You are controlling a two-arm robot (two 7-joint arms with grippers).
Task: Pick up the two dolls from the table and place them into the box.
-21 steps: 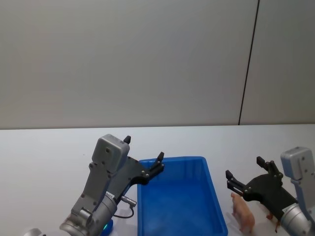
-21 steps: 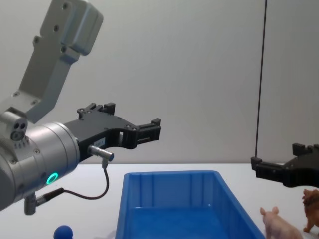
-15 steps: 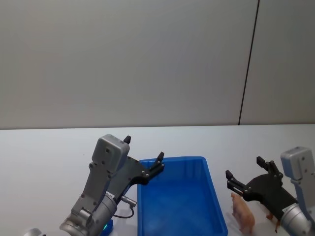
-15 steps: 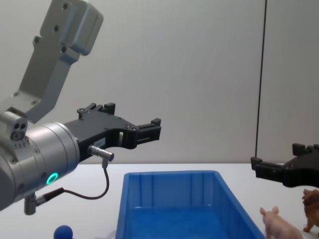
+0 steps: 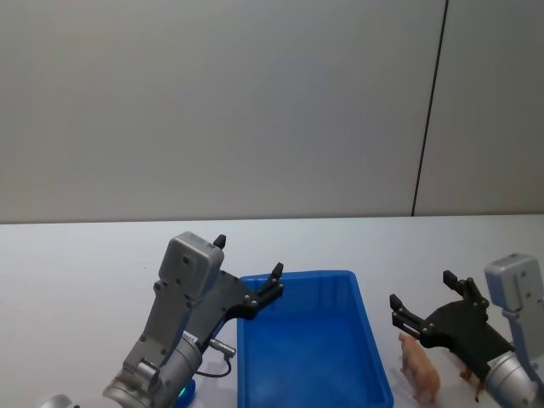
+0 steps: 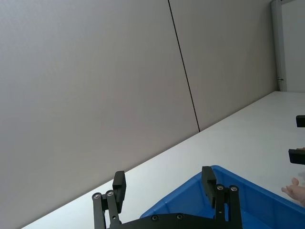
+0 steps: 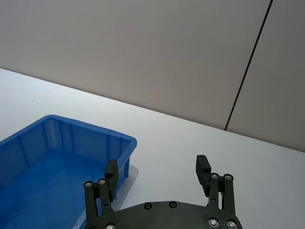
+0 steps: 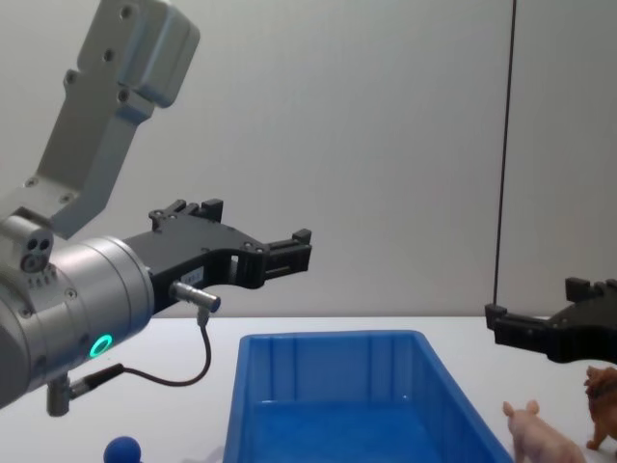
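One pig cropped below, lion at edge

The left arm rises at the near left, bent at the wrist. The left gripper points far and rightward, fingers spread wide, holding nothing. The right gripper, at the near right, points far and leftward, fingers likewise apart and empty.

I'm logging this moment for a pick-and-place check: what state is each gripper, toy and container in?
left gripper: open, empty, raised near the box's left rim.
right gripper: open, empty, raised over the pig.
pig: standing on the table, right of the box.
lion: standing, right of the pig.
blue box: upright, nothing visible inside.
blue ball: on the table, left of the box.
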